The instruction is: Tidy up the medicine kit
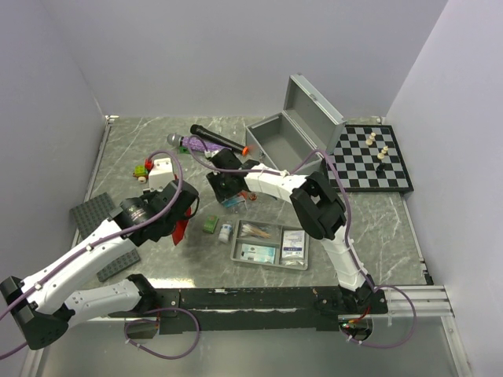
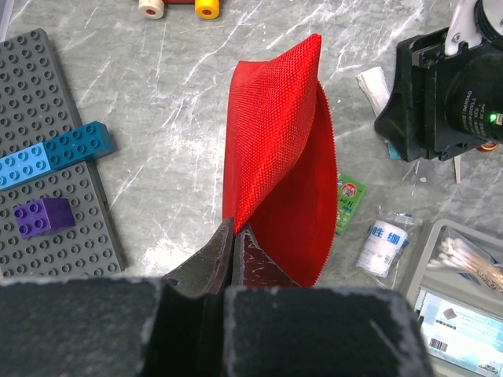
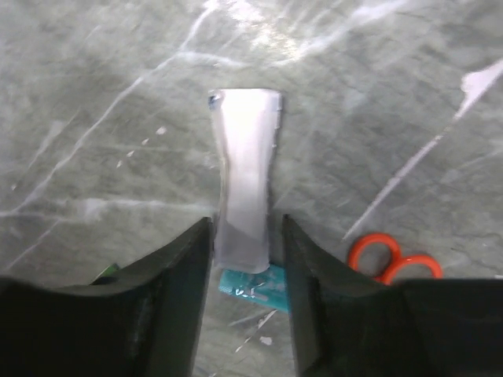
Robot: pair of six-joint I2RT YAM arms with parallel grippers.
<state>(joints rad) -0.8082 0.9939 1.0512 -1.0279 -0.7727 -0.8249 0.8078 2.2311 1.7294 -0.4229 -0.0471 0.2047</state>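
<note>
**A:** Red mesh: the pouch [image 2: 275, 157] hangs folded above the bench [image 2: 173, 118]. The left tool [image 2: 233, 234] is clenched on 1 lower edge of it.

**B:** Why by the edge?

**A:** I'd judge it gets the pouch clear of the loose items under it, namely the green sachet [image 2: 346, 200] and the bagged vial [image 2: 381, 243]. That way it can be carried without dragging them along.

**B:** And the right tool [image 3: 246, 224]?

**A:** Its 2 jaws are closing on the long sides of a slim white packet [image 3: 245, 157], so it isn't gripped yet. A teal packet [image 3: 251, 284] lies just beneath, and orange scissors [image 3: 393, 259] are off to the side. Gripping across the narrow width suits something that flat.

**B:** Where is the rest of the kit?

**A:** The metal case [image 1: 275, 137] stands open at the far side of the bench with its lid [image 1: 314, 98] tipped back. The grey tray [image 1: 235, 247] lies nearer the arm bases, well apart from the case, and already holds cotton swabs [image 2: 471, 259] and some flat packets.

**B:** So the sorting is partway done?

**A:** I'd say so. Several small items are outside the tray, and the tray is outside the case.
</note>
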